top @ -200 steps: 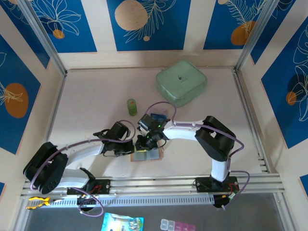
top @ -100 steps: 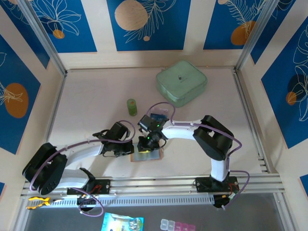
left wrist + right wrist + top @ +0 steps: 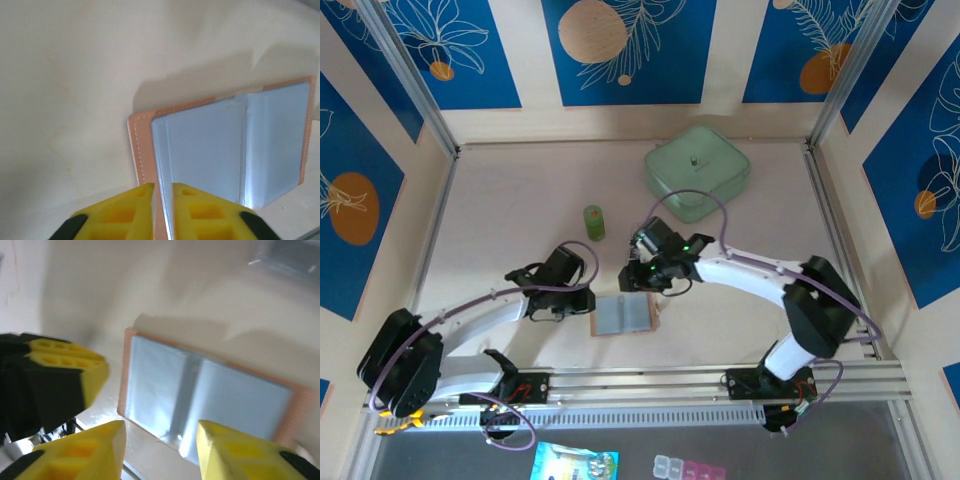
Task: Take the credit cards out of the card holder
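Card holder (image 3: pixel 623 316) lies open, grey-blue inside up, near the table's (image 3: pixel 500 220) near edge. Left gripper (image 3: pixel 163 192) almost closed at its tan border – grip unclear. Right gripper (image 3: pixel 160 435) hovers above, jaws apart, empty

We see the card holder (image 3: pixel 622 315) lying open on the worktop, close to the near edge and about halfway between the left and right edges. Its inside faces up: two grey-blue panels side by side with a fold between them, and a narrow tan-brown border with pale stitching around them. From the wrists the right panel looks a little raised along the fold, and both panels look plain.
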You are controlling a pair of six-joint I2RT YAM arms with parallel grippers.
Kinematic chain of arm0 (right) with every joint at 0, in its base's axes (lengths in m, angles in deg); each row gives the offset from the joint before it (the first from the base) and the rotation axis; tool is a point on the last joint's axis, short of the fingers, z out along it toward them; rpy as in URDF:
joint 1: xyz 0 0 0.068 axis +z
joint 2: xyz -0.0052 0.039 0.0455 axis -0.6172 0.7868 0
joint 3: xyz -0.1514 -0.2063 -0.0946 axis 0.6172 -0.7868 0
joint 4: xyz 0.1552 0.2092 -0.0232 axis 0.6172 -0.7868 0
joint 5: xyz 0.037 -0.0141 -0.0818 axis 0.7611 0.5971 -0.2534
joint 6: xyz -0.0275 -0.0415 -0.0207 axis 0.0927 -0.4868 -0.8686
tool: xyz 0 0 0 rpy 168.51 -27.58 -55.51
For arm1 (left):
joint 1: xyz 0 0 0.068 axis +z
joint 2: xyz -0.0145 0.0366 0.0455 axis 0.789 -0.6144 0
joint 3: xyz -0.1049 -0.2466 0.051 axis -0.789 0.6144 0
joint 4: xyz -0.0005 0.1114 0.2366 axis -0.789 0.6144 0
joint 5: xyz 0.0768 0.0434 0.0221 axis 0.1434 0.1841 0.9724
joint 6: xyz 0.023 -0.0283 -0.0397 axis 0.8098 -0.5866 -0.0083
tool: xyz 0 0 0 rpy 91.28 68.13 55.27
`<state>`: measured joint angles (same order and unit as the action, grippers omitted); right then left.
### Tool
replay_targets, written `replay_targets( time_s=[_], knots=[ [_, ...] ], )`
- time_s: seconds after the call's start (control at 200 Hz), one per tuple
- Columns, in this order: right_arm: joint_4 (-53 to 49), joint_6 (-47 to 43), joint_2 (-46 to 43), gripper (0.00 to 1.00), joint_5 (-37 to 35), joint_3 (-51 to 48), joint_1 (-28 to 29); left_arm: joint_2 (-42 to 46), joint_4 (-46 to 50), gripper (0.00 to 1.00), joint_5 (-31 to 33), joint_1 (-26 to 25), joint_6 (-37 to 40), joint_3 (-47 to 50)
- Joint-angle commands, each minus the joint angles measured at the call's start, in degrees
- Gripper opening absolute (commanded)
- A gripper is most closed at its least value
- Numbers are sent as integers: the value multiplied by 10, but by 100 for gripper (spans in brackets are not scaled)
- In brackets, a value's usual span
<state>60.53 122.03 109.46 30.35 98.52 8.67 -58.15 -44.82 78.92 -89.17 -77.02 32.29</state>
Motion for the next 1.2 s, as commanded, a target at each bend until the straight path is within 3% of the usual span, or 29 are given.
replay_targets(
  time_s=[0.0, 0.1, 0.175, 0.24, 0.255, 0.275, 0.335, 0.49, 0.74, 0.945, 1.06, 1.195],
  knots=[
    [-52, -38, -54, 54, -35, -33, -45, 26, 59, 25, 64, 20, 42, -29],
    [-64, -62, -104, 72, -37, -62, -103, 40, 78, 45, 97, 42, 64, -41],
    [-69, -86, -136, 89, -43, -80, -149, 44, 86, 69, 116, 63, 82, -47],
    [-75, -105, -155, 92, -47, -91, -193, 45, 88, 86, 133, 81, 99, -50],
    [-74, -110, -159, 93, -47, -93, -203, 45, 89, 95, 137, 87, 103, -51],
    [-71, -117, -163, 94, -46, -97, -219, 44, 90, 100, 142, 92, 109, -53],
    [-63, -135, -171, 100, -42, -111, -264, 39, 89, 100, 159, 112, 127, -56],
    [-8, -185, -156, 99, -27, -134, -391, 15, 55, 100, 208, 164, 176, -57],
    [111, -250, -89, 99, -70, -140, -508, -28, -51, 100, 344, 214, 223, -60],
    [292, -283, -66, 99, -82, -193, -513, -71, -150, 99, 404, 250, 304, -68],
    [408, -290, -66, 99, -110, -240, -501, -78, -288, 100, 404, 262, 377, -21],
    [490, -308, -69, 99, -161, -268, -477, -78, -474, 100, 372, 281, 395, 63]
  ],
)
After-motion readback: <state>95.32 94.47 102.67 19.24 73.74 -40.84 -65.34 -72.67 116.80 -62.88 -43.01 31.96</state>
